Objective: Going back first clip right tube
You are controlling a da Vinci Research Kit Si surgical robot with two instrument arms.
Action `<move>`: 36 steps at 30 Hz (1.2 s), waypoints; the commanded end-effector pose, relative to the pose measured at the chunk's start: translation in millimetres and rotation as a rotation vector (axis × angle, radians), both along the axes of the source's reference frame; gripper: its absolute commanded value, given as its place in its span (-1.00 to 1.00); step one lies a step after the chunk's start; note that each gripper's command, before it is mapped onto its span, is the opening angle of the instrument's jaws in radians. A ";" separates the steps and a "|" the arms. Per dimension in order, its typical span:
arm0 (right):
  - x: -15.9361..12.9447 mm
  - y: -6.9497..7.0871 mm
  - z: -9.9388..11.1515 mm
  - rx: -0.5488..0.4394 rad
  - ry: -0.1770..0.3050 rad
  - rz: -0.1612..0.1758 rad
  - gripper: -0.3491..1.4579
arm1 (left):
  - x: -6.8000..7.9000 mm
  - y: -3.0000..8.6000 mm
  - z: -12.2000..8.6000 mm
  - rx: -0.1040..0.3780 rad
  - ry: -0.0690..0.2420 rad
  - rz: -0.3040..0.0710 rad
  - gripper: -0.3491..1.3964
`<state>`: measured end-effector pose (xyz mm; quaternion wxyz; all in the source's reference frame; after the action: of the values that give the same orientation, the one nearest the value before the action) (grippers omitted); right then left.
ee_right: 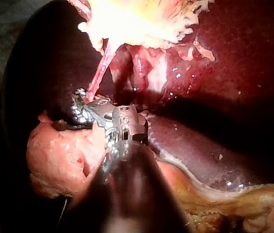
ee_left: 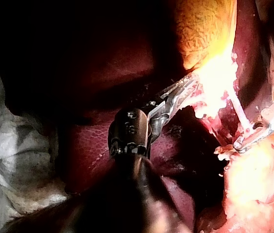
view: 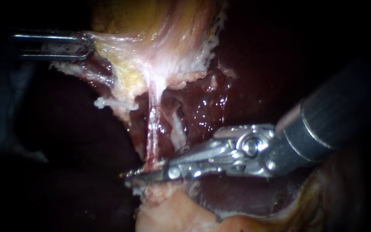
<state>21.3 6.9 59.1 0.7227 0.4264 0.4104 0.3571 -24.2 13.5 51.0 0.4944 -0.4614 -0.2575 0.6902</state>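
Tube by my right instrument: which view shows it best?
Endoscope view: the tube shows full length, gallbladder down to the right instrument. Right wrist shows it, top lost in glare; left wrist, only a pale strand.

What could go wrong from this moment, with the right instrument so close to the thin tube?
1. The thin tube is stretched tight from the gallbladder down to the tip of the right instrument; a sideways pull there might tear it.
2. The left instrument has its jaws shut on the gallbladder's edge; if that hold slips, the tissue could sag over the tube.
3. The white clip sits nearby; a wide move might catch it.
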 end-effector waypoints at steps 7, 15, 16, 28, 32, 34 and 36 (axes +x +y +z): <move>0.0 0.1 0.2 -0.075 0.050 -0.019 -0.72 | 0.0 0.0 0.0 0.000 0.000 0.000 -1.00; 0.7 0.1 0.5 -0.087 0.106 0.017 -0.12 | 0.1 0.0 0.0 0.000 0.000 0.000 -1.00; 0.7 0.1 0.6 -0.092 0.108 0.015 -0.12 | 0.1 0.0 0.0 0.000 0.000 0.000 -1.00; -0.8 -0.1 3.5 -0.424 0.064 -0.073 -0.07 | 0.1 -0.1 0.1 0.000 0.000 0.000 -1.00; -2.8 0.0 4.0 -0.538 0.066 -0.111 -0.07 | 0.1 -0.1 0.1 -0.001 0.001 0.000 -1.00; -4.2 0.1 4.0 -0.592 0.070 -0.121 -0.07 | 0.1 -0.1 0.2 -0.002 -0.002 -0.001 -1.00; -5.7 0.3 3.7 -0.635 0.068 -0.126 -0.06 | 0.1 -0.1 0.2 -0.002 -0.002 -0.001 -1.00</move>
<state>14.5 7.3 62.5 0.8298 0.2049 0.4994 0.1419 -24.1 13.4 51.2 0.4940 -0.4623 -0.2569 0.6901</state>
